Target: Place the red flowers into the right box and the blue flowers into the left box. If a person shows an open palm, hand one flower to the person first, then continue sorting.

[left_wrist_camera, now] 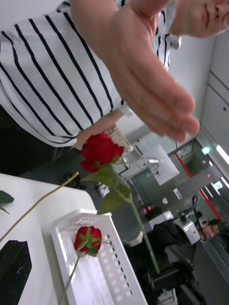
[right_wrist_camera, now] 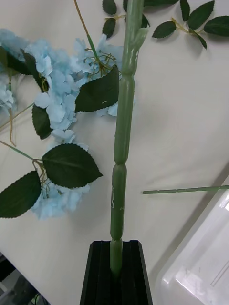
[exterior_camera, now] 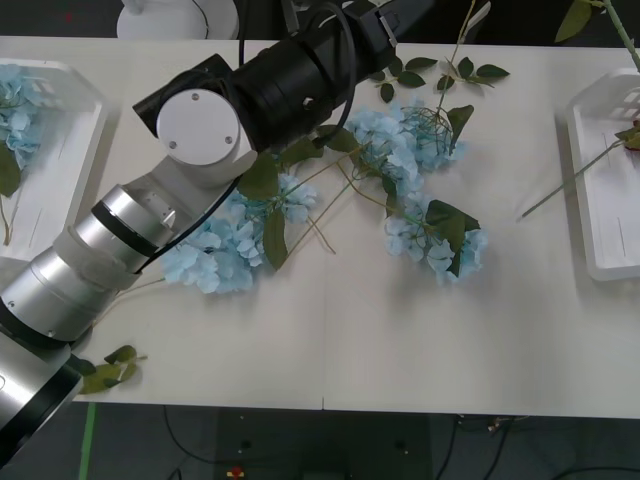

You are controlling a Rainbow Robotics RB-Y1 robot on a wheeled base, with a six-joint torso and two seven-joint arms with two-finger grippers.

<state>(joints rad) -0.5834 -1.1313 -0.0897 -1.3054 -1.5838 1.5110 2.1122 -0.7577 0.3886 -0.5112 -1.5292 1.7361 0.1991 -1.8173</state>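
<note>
While a person's open palm [left_wrist_camera: 148, 90] hangs above, the hand-over step looks underway: the right gripper [right_wrist_camera: 116, 267], its black fingers pinched tight on a green stem [right_wrist_camera: 121, 143], lifts a red rose [left_wrist_camera: 100, 151] toward it. Next it must reach that palm, then let go. Another rose [left_wrist_camera: 88, 239] lies in the right box [exterior_camera: 598, 200] at three o'clock; blue flowers [exterior_camera: 400, 160] sit mid-table. The left gripper is open.
</note>
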